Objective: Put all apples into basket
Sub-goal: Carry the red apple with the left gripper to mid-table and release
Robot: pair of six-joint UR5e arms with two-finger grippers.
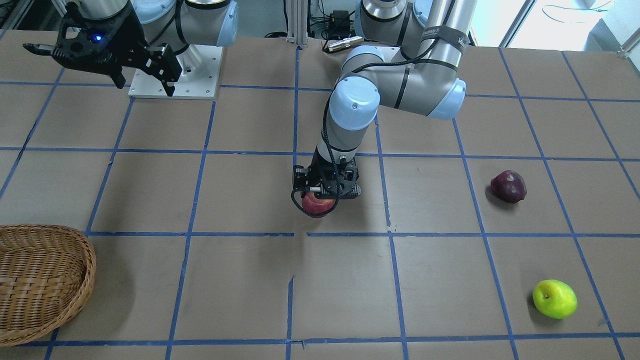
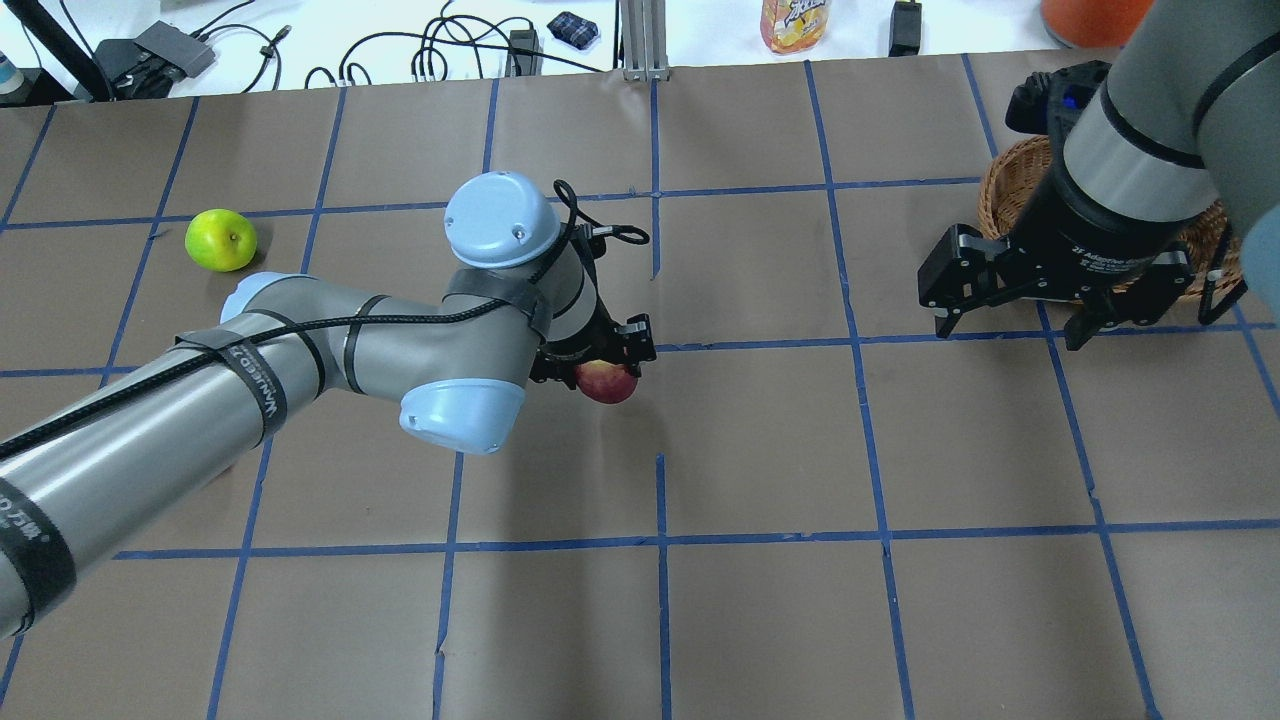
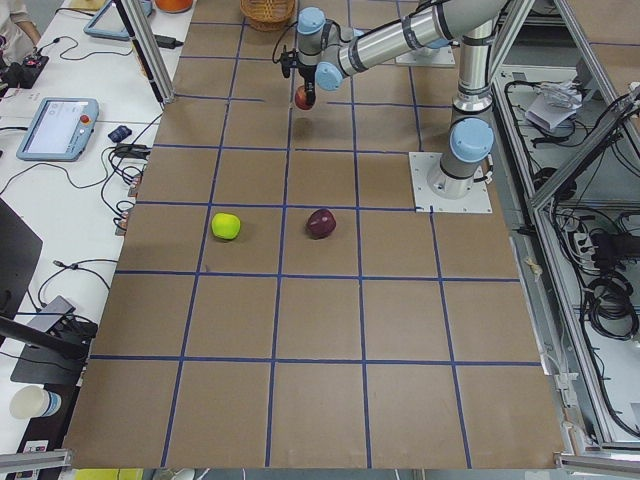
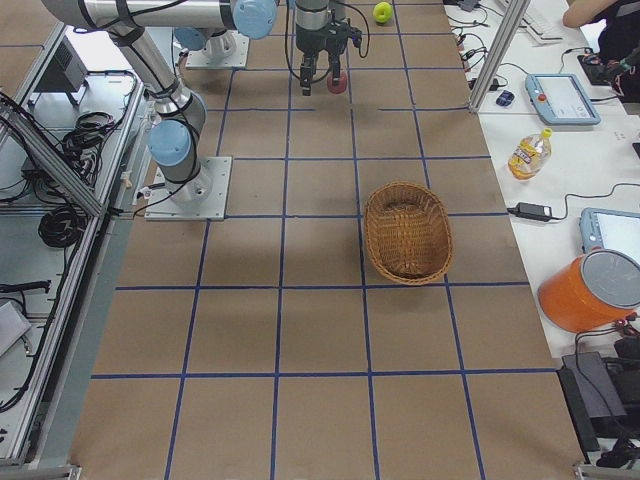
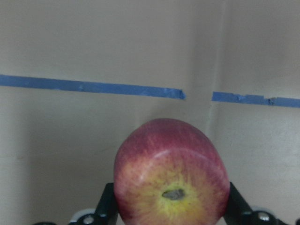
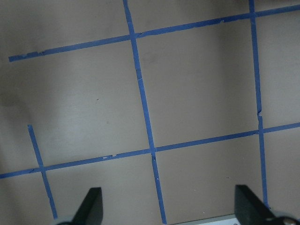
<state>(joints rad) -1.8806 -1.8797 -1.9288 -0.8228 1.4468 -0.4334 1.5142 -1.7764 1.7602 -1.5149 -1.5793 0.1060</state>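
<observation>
Farthest left in the overhead view, the green apple (image 2: 221,240) lay on the table (image 2: 760,450), well apart from the left pincer (image 2: 600,365), off to that pincer's left and toward the operators' side. Its stem dimple was tipped upward and slightly toward the pincer.

The maroon apple (image 1: 508,186) sat nearly as far left as the green one, also to the left of the left pincer and about level with it. The left arm (image 2: 300,350) hid it from overhead, and I could not tell which way its stem pointed.

The left pincer pointed down, its fingers (image 5: 107,206) clamped against opposite flanks of the red apple (image 2: 607,381). The apple's core axis ran along the pincer's own axis, with the yellowish dimpled end turned up toward the wrist and the red end toward the table.

Well to the right, the right pincer (image 2: 1078,312) hung above the table with its fingers spread wide and nothing between them.

Just beyond that pincer, on the operators' side, stood the basket (image 2: 1010,185), partly hidden behind the wrist. Its long axis ran across the table from the robot's right to its left, and no apple lay in it.
</observation>
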